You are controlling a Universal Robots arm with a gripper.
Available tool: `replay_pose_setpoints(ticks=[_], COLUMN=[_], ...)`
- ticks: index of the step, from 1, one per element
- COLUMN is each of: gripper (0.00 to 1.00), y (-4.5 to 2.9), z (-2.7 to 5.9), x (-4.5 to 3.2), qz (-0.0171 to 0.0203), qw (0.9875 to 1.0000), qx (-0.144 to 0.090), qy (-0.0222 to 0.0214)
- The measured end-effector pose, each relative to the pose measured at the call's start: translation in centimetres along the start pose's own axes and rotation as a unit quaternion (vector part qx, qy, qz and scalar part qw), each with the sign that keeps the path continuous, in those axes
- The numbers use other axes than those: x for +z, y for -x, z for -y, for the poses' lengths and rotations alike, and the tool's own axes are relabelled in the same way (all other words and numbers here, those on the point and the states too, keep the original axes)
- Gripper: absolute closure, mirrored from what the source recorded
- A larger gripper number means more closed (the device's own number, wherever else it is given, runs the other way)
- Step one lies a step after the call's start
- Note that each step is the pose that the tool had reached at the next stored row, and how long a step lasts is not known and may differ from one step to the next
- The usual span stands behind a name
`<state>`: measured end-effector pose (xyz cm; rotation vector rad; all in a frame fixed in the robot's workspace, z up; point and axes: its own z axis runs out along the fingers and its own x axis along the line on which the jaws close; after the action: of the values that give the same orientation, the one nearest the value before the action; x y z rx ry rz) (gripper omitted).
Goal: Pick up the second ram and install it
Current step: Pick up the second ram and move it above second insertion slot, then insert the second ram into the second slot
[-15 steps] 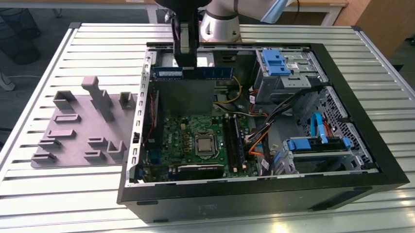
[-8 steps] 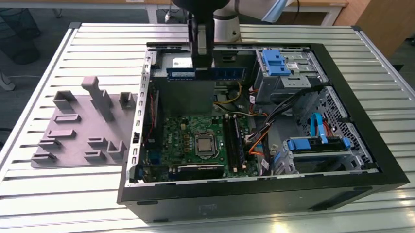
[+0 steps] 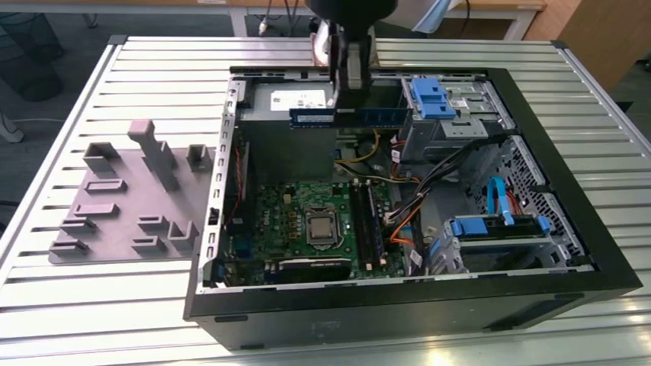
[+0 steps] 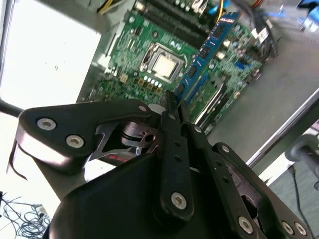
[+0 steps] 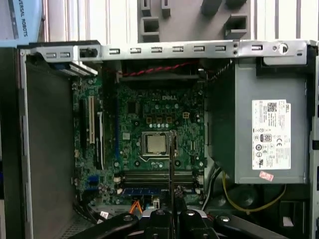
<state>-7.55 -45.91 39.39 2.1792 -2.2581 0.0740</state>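
**Second ram held above the open case**

In the exterior view the tool [image 3: 351, 90] is clamped on the second ram [image 3: 351, 117], which hangs level over the open computer case [image 3: 569, 191], well above the motherboard [image 3: 305, 221].

In the second wrist view the blue stick [image 4: 207, 50] runs out from the closed fingers [image 4: 172, 107].

In the first wrist view it shows edge-on [image 5: 171, 164] above the memory slots [image 5: 157, 177].

It looks light, stiff and fragile, best gripped mid-length by its flat faces.

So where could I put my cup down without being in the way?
The slatted table is bare in front of the grey tray and along the exterior view's right edge beside the case. Inside the case it is crowded with cables.
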Motion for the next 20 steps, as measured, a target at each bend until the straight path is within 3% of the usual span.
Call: replay_pose_setpoints(ticks=[5, 7, 18, 20], gripper=[0.86, 0.86, 0.86, 0.86], y=[0.08, 0.1, 0.1, 0.1], z=[1.96, 2.38, 2.4, 2.39], x=[0.34, 0.47, 0.47, 0.5], qz=[0.0, 0.0002, 0.0001, -0.0002], qw=[1.0, 1.0, 1.0, 0.9999], qx=[0.0, 0.0, 0.0, 0.011], qy=[-0.001, -0.002, -0.0026, -0.0023])
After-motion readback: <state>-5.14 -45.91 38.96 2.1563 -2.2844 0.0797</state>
